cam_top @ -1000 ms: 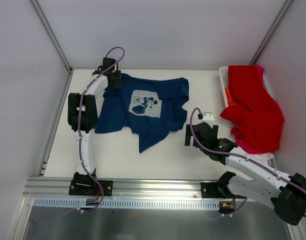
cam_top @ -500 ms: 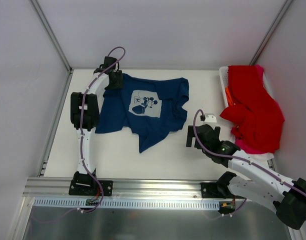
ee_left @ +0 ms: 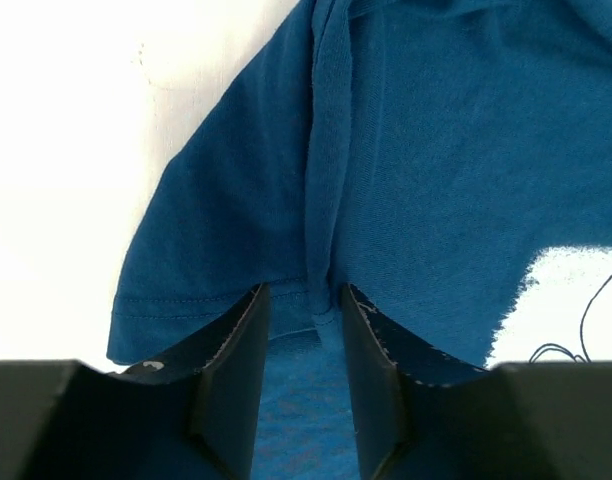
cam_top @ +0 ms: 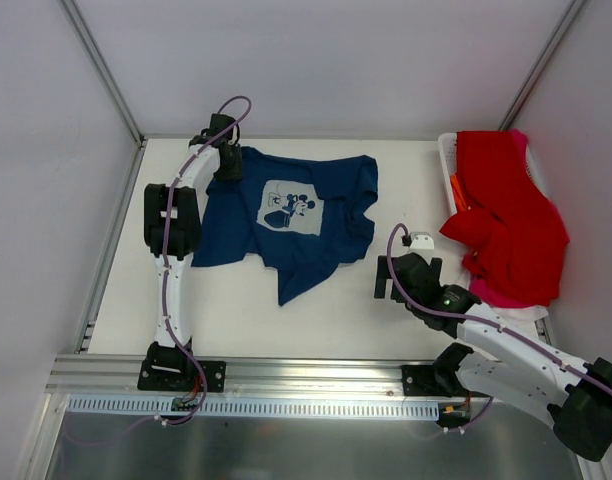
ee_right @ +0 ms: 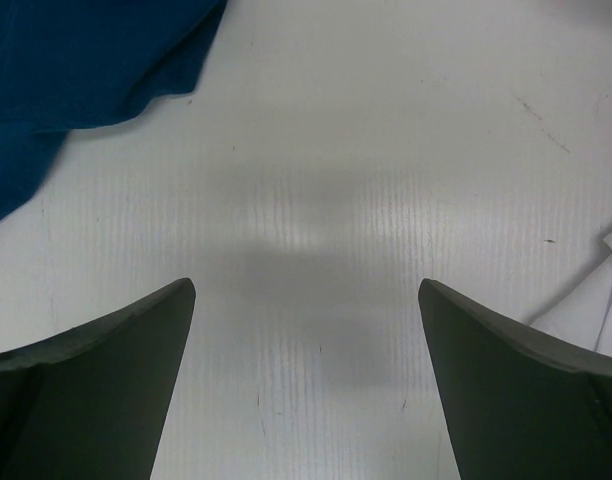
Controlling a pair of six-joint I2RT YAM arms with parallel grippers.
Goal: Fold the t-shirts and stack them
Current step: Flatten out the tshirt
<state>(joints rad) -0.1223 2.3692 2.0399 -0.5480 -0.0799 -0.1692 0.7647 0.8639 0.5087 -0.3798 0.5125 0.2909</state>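
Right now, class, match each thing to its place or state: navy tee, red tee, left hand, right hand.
Things:
1. navy tee
2. red tee
3. left hand
4. right hand

Places or states:
A. draped over the basket
B. wide open above the table
C. lying on the table, print up
D. straddling a navy fold

Pairs: 1-C, 2-A, 3-D, 4-B
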